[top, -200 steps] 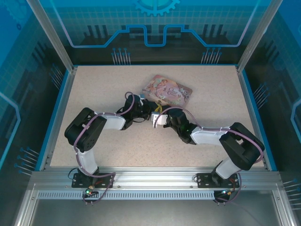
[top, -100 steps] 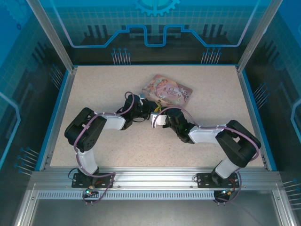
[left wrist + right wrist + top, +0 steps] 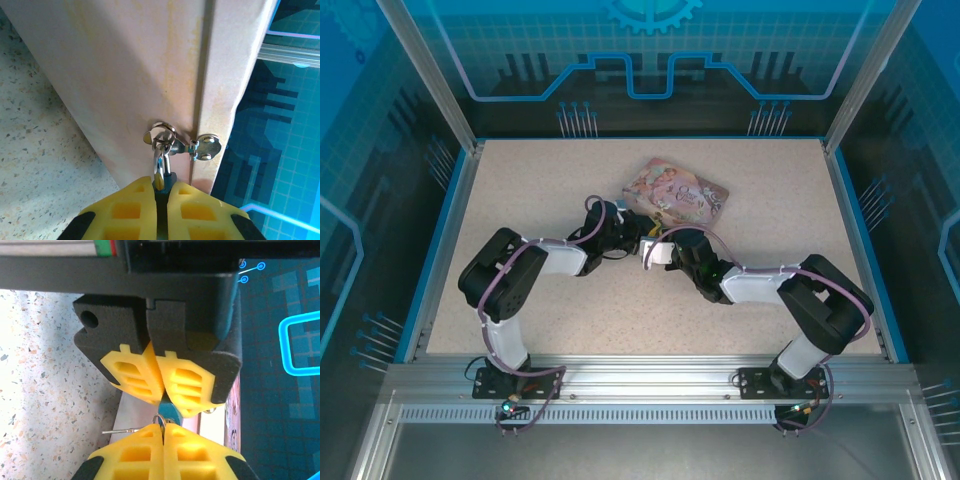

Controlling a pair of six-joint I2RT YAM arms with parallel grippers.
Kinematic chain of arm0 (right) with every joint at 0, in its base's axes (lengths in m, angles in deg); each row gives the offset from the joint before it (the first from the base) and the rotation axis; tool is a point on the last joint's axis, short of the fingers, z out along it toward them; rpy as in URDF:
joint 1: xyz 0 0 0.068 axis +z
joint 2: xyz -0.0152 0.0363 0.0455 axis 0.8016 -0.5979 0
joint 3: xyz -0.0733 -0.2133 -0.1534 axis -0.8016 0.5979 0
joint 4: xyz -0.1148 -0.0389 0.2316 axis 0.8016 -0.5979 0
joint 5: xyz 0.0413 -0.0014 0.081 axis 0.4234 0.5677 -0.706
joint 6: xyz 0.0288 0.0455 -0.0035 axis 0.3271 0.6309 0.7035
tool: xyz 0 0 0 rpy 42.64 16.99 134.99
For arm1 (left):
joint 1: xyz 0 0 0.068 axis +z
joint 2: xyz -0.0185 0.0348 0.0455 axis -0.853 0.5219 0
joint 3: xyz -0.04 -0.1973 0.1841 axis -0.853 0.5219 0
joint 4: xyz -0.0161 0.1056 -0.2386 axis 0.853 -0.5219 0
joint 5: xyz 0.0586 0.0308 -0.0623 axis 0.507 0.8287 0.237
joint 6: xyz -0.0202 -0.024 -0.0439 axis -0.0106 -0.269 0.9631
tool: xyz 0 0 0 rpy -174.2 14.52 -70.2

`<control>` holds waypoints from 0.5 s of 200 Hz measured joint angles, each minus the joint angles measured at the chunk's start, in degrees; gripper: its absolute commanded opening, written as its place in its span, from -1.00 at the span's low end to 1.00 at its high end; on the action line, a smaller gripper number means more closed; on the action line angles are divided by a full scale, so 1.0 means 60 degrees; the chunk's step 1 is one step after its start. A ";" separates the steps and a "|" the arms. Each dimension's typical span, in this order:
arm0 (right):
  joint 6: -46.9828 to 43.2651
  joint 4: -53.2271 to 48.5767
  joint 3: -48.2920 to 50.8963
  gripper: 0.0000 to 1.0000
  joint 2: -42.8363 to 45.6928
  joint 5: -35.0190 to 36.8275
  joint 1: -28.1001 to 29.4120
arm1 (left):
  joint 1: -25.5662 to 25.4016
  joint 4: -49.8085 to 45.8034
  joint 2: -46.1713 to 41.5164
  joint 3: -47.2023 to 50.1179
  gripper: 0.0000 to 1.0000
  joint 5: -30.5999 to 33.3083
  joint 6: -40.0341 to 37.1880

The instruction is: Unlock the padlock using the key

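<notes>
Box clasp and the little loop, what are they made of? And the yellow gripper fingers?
The padlock loop looks like shiny silver metal; it glints. The clasp looks metal too, with tiny rivets. The box seems matte pink, maybe tin or card; I can't tell. The left gripper fingers look like yellow moulded plastic with ribs.

box behind table centre; padlock hangs on box clasp, pinched in left gripper; right gripper with key opposite.
</notes>
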 measured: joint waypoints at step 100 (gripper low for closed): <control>0.3402 -0.1392 -0.0645 -1.00 0.0168 0.0033 -0.0033 | -0.0004 0.0204 0.0007 0.0018 -1.00 0.0142 0.0036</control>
